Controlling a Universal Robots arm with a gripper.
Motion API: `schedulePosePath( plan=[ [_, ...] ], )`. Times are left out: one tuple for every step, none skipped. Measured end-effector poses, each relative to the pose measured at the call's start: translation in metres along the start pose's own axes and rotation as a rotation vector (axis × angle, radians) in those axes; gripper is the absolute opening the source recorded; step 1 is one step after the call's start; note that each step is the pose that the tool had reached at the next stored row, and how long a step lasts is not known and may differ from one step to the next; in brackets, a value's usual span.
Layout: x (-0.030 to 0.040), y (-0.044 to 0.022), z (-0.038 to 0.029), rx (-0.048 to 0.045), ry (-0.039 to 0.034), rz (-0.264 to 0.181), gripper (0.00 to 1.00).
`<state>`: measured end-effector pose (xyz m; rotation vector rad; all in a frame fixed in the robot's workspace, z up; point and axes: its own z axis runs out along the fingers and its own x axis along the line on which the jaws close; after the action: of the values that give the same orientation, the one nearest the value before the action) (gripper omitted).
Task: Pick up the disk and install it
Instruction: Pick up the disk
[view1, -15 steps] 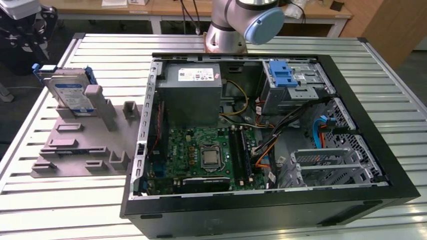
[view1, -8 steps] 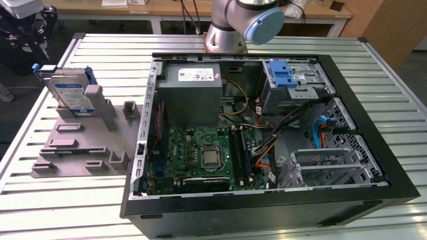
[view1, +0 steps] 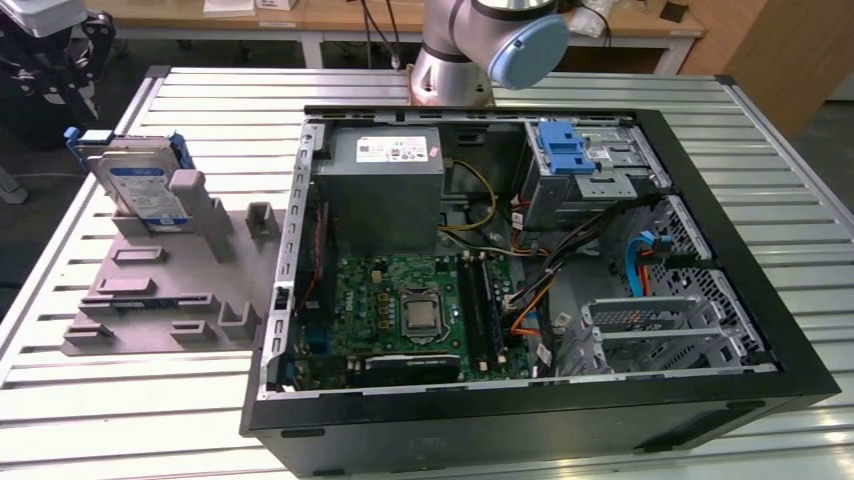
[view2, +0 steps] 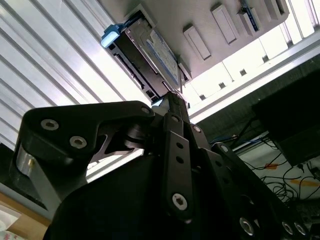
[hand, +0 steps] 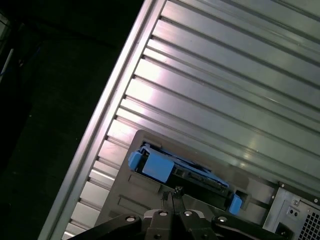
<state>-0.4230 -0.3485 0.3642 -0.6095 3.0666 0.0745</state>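
- Disk (view1: 140, 185): stands on one edge, leaning slightly, in a slot of the grey fixture (view1: 160, 290), at ten o'clock from the centre of the computer case (view1: 534, 420) in the exterior view; its blue carrier frame rims the upper edge
- Gripper (hand: 170, 194), first wrist view: the fingers (hand: 164, 202) are drawn together with barely a slit between them and clasp nothing; the tips point at the fixture beside the top edge of the disk (hand: 192, 176), and contact cannot be told
- Gripper (view2: 172, 97), second wrist view: the tip lines up with one end of the disk (view2: 155, 55), whose labelled face is in sight
- Open room: bare slats of the table (view1: 120, 420) lie free at six to nine o'clock of the fixture; the fixture's three-o'clock edge sits just beside the case wall; in the first wrist view the table edge runs near the fixture, with dark floor beyond
- Case interior, exterior view: power-supply box (view1: 387, 185) at eleven o'clock, motherboard (view1: 414, 310) at seven o'clock, blue latch (view1: 571, 150) at one o'clock, open-topped metal cages (view1: 661, 330) at four o'clock, loose cables between them
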Motion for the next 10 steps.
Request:
schedulePosePath(
  plan=[
    [0.0,0.0,0.0,0.0,0.0,0.0,0.11],
    [0.0,0.0,0.0,0.0,0.0001,-0.001,0.11],
    [0.0,0.0,0.0,-0.0001,0.0001,-0.005,0.11],
    [0.0,0.0,0.0001,-0.0003,0.0004,-0.011,0.11],
    [0.0,0.0,0.0001,-0.0005,0.0008,-0.022,0.11],
    [0.0,0.0,0.0001,-0.0009,0.0015,-0.037,0.11],
    [0.0,0.0,0.0001,-0.0013,0.0022,-0.054,0.11],
    [0.0,0.0,0.0001,-0.0017,0.0031,-0.072,0.11],
    [0.0,0.0,0.0002,-0.0021,0.0039,-0.092,0.11],
    [0.0,0.0,0.0003,-0.0025,0.0047,-0.11,0.11]
  ],
)
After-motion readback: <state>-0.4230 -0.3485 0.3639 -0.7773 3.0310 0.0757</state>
